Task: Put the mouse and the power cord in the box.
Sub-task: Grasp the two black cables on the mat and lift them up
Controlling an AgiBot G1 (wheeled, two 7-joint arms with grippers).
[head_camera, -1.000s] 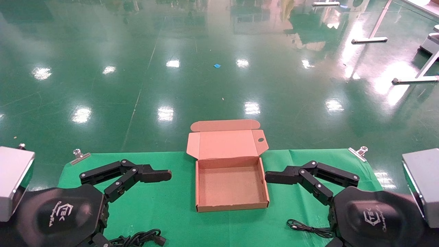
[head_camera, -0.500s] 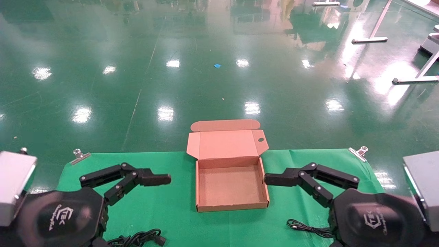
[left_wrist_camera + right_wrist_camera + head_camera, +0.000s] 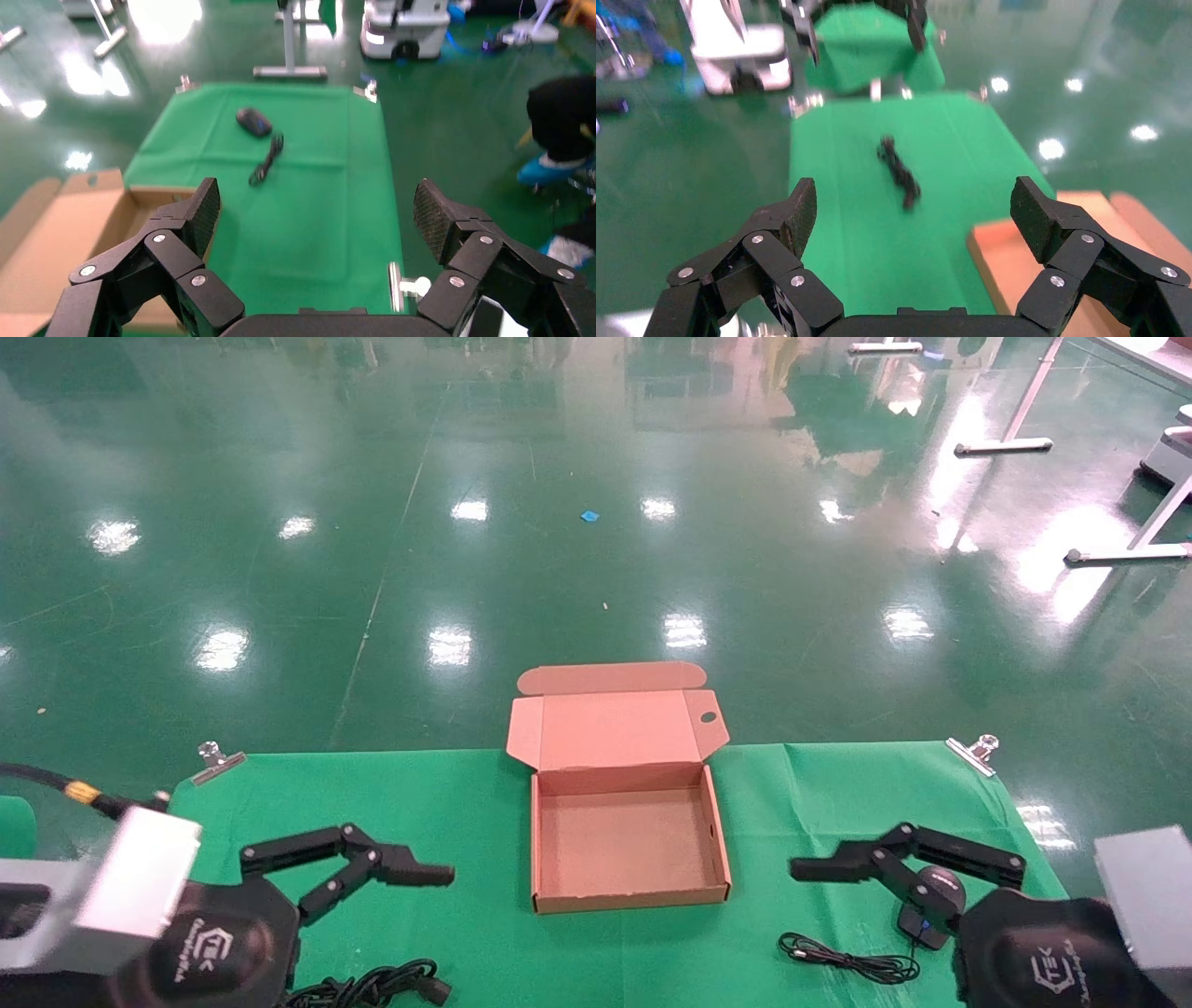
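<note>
Now both arms have drawn back from the empty box [image 3: 626, 840], fingers spread, uncovering the mouse [image 3: 924, 917] under the right gripper [image 3: 908, 870] at its 4 o'clock, the power cord [image 3: 372, 984] beneath the left gripper [image 3: 349, 859] at 7 o'clock, neither packed yet.

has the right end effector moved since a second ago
Yes. In the head view the right end effector has pulled back toward the robot and away from the box, uncovering the mouse beneath it.
</note>
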